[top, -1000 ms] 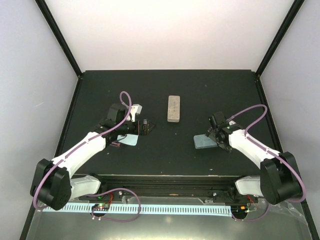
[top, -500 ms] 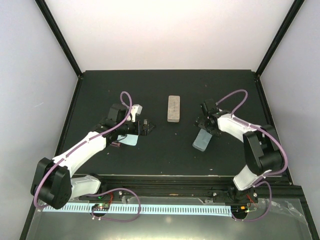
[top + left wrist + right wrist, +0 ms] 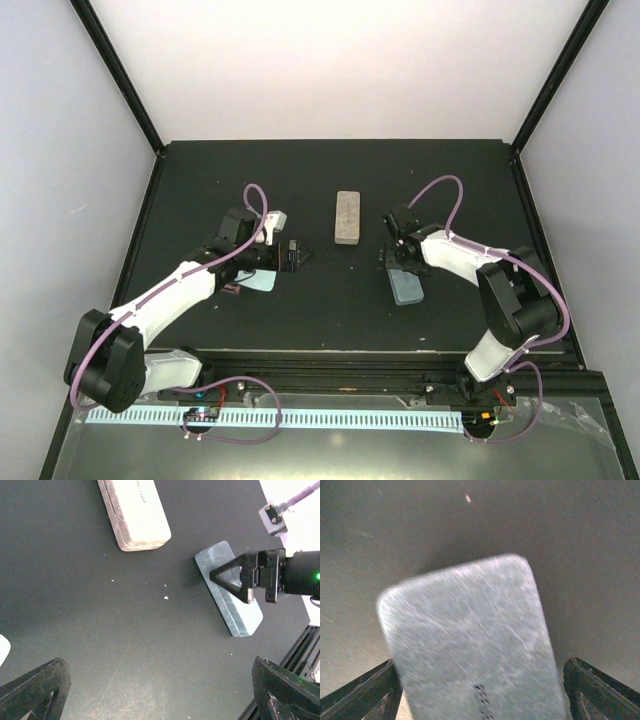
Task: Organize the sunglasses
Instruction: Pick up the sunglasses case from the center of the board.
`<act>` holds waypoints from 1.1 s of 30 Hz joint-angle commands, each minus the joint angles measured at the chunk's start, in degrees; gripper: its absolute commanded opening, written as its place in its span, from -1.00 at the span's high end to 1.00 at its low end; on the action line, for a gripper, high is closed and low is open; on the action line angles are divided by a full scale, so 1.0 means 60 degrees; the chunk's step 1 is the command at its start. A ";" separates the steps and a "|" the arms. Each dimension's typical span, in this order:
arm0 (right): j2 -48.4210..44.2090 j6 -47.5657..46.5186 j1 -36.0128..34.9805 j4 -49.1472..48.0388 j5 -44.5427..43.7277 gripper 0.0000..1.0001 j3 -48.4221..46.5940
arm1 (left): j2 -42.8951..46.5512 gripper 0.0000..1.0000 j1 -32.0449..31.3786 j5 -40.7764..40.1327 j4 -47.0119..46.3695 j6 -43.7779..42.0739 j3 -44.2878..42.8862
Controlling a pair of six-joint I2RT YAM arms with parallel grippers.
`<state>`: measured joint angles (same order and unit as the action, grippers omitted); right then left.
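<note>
A small reddish piece (image 3: 232,290) shows beside my left forearm; it may be the pink-framed sunglasses, mostly hidden. The black sunglasses are not visible in any view. My left gripper (image 3: 297,255) is open and empty over bare mat, its fingers wide apart in the left wrist view (image 3: 161,695). My right gripper (image 3: 392,258) straddles the far end of the blue-grey case (image 3: 407,287). In the right wrist view (image 3: 480,695) the case (image 3: 470,630) fills the gap between the fingers. The left wrist view shows that gripper (image 3: 240,577) on the case (image 3: 235,615).
A beige-grey case (image 3: 347,217) lies closed at mid table, also in the left wrist view (image 3: 134,512). A light blue cloth (image 3: 261,282) lies under my left wrist. The table's front rail (image 3: 340,360) runs along the near edge.
My right gripper swung left toward the table's middle, and the blue-grey case turned with it from crosswise to nearly lengthwise. My left arm barely moved.
</note>
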<state>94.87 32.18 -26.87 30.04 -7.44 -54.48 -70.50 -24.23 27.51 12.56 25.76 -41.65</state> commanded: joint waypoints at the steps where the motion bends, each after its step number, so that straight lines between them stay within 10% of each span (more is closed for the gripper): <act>1: -0.0479 -0.0094 -0.0268 0.0948 -0.1161 -0.75 0.0403 | -0.0092 -0.98 -0.0128 0.0143 -0.0165 0.0110 -0.0299; 17: -0.1456 -0.0742 -0.0722 0.0992 -0.0030 -0.09 0.0574 | -0.0300 -0.98 -0.0302 0.0282 -0.0375 0.0366 -0.0295; 33: -0.3346 0.1367 -0.0723 -0.4424 0.8994 -0.02 0.0408 | 0.0553 -0.98 -0.0177 0.2466 -0.3292 0.3559 -0.0482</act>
<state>76.05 32.34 -30.89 19.49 29.45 -51.37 -68.51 -25.63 37.58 2.50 38.37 -41.74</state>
